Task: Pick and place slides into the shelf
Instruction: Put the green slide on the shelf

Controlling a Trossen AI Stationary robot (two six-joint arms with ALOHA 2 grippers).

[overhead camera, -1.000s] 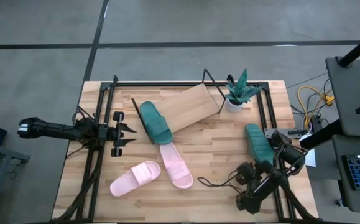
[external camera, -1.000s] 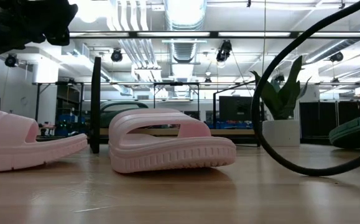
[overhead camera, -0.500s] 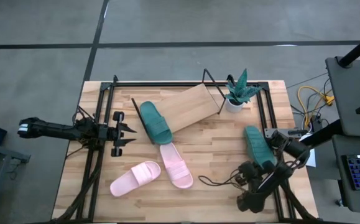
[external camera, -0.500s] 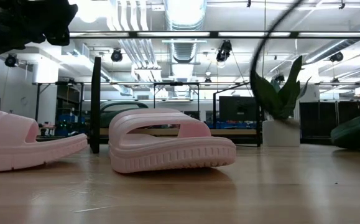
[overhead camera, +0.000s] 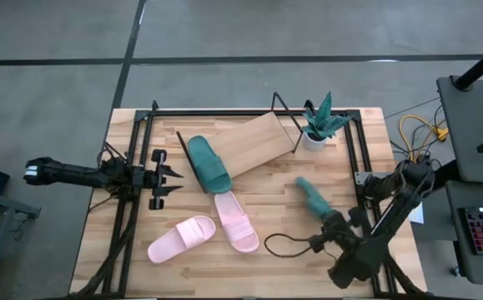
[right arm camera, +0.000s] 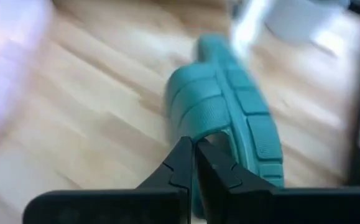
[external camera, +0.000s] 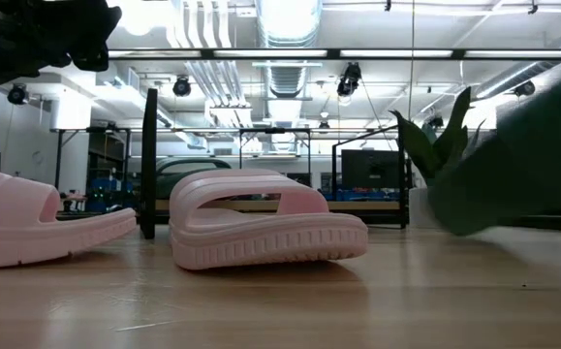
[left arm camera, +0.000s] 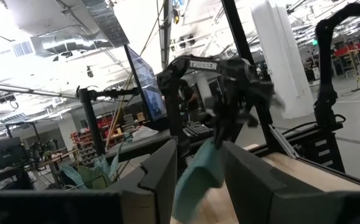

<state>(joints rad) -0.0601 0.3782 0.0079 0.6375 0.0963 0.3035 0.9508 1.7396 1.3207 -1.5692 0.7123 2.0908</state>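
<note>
1. Slides, overall count: four show in the high view, one dark green slide point(overhead camera: 207, 163) lying partly on the lower end of the shelf point(overhead camera: 258, 143), a second green slide point(overhead camera: 312, 197) held by my right gripper point(overhead camera: 329, 221), and two pink ones on the tabletop point(overhead camera: 258, 208).
2. Progress, as I judge it: one slide is roughly placed, though it overhangs the shelf's lower edge; one is in transit; two are untouched. The task stands near its midpoint at best.
3. Pink pair: the pink slide point(overhead camera: 236, 221) nearer the shelf lies just below the placed green one; the other pink slide point(overhead camera: 181, 238) lies beside it, toes nearly touching. Both rest flat on the wood, as the low view confirms.
4. My right gripper: closed tight on the edge of the green slide's sole, its side edge and strap facing my wrist camera. The slide hangs above the table, just right of the shelf and below the potted plant point(overhead camera: 319, 125).
5. My right arm: it reaches in from the table's right edge, elbow bent, with a black cable point(overhead camera: 287, 244) looping on the wood beside it.
6. My left gripper point(overhead camera: 173, 173): parked at the table's left side, jaws partly apart, holding nothing, pointed toward the shelf.
</note>
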